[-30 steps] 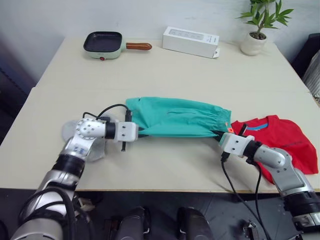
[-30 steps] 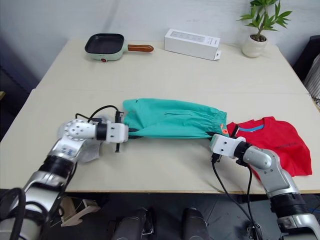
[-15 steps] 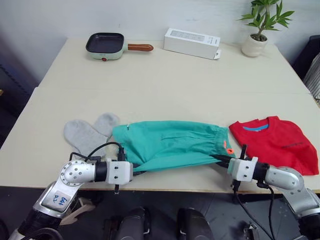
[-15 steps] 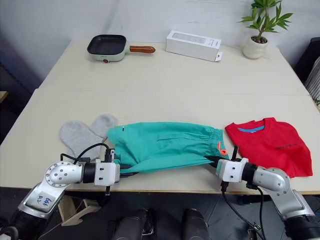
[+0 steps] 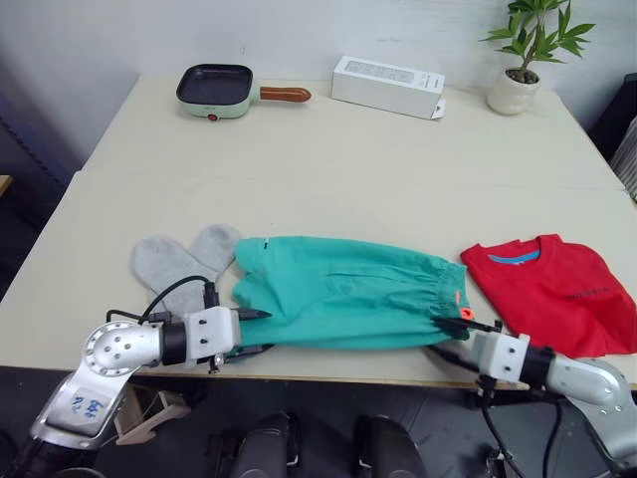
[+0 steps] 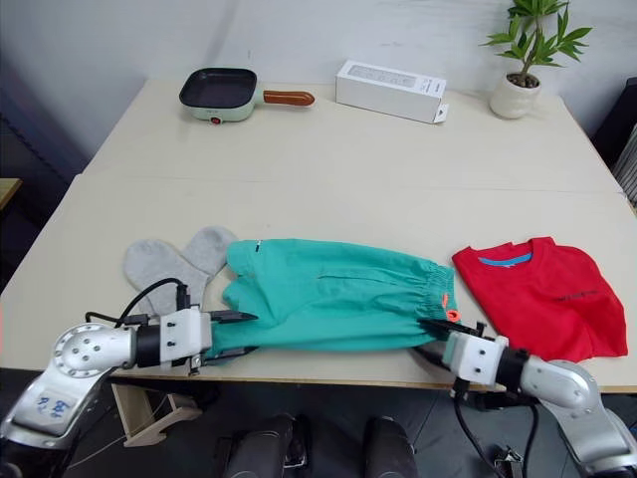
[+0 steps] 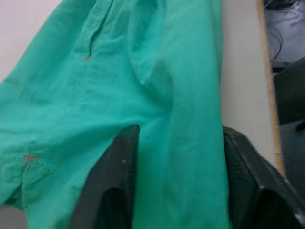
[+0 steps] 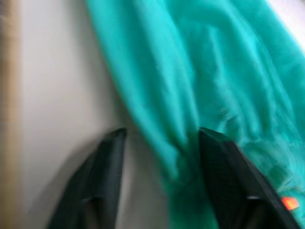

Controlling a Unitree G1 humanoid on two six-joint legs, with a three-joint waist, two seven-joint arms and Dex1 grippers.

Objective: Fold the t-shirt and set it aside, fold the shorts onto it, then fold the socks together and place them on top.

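Shorts at table front edge, folded

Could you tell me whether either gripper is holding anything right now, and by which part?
Nothing is gripped. Both the left gripper and the right gripper are open, their fingers straddling the near edge of the shorts at opposite ends.

Along the far edge of the pale surface sit a mint frying pan, a white box and a potted plant.
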